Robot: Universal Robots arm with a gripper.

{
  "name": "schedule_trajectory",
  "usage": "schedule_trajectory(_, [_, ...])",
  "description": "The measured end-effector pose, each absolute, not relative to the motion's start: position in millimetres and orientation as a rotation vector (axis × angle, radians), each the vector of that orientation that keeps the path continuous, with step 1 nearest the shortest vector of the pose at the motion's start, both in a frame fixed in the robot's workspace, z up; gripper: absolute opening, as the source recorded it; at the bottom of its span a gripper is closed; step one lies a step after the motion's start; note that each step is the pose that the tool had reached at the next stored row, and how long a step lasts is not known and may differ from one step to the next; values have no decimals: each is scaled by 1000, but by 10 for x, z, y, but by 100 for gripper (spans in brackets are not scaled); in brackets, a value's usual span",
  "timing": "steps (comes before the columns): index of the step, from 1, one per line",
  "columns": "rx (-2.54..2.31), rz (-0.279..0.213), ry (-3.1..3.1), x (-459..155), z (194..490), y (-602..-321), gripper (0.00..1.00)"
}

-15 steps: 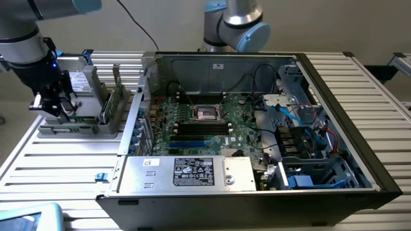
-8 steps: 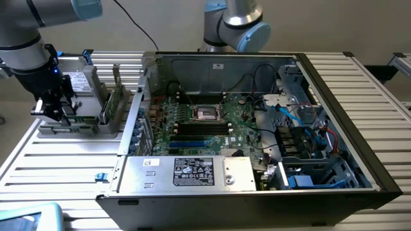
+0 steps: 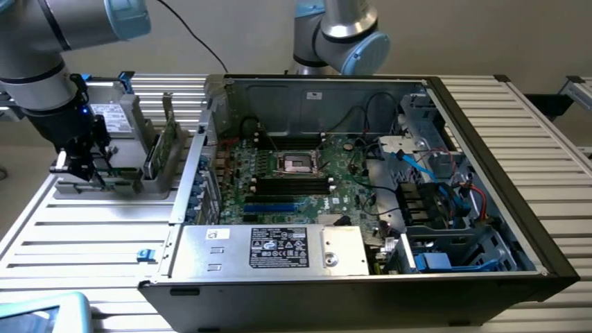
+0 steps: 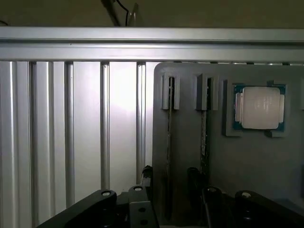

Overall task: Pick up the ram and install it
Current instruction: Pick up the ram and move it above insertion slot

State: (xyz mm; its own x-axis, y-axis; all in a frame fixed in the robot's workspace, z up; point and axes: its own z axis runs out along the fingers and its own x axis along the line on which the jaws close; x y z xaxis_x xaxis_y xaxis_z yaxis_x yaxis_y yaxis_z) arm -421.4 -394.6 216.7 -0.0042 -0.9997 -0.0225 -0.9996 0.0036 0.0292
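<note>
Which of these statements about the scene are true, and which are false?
1. The computer case lies open, its motherboard showing. True.
2. The end effector is inside the case. False: it hangs over the grey holder beside the case.
3. The processor chip sits in a recess of the holder. True.
4. The ram lies flat. False: it stands on edge in a holder slot.

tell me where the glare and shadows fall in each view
wrist view: hard glare on the table slats, while the grey holder and the ram standing in it are dim and the gripper is almost black; exterior view: even light, soft sheen on the slats at the exterior view's right, the case shaded inside.
</note>
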Motion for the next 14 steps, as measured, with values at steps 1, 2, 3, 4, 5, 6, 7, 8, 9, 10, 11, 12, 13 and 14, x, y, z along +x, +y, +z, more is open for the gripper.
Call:
schedule_trajectory(1, [2213,-57,-2222,-4214,2150,-3946,43])
schedule_trajectory(2, [2213,-57,-2222,-4214,2132,-3947,43])
schedule_trajectory(3, [2214,-57,-2222,-4214,2115,-3947,43])
schedule_trajectory(4, [2214,-58,-2222,-4216,2102,-3946,43])
schedule_trajectory(5, [2215,-59,-2223,-4218,2092,-3947,43])
schedule_trajectory(6, [2216,-61,-2224,-4220,2082,-3947,43])
schedule_trajectory(7, [2217,-63,-2225,-4222,2072,-3946,43])
schedule_trajectory(8, [2217,-65,-2226,-4222,2063,-3945,43])
schedule_trajectory(9, [2218,-66,-2226,-4222,2057,-3942,43])
schedule_trajectory(10, [2218,-67,-2226,-4225,2055,-3941,43])
schedule_trajectory(11, [2219,-69,-2227,-4232,2053,-3941,43])
schedule_trajectory(12, [2220,-70,-2228,-4242,2052,-3940,43])
schedule_trajectory(13, [2221,-72,-2229,-4248,2051,-3941,43])
schedule_trajectory(14, [2221,-72,-2229,-4252,2050,-3941,43])
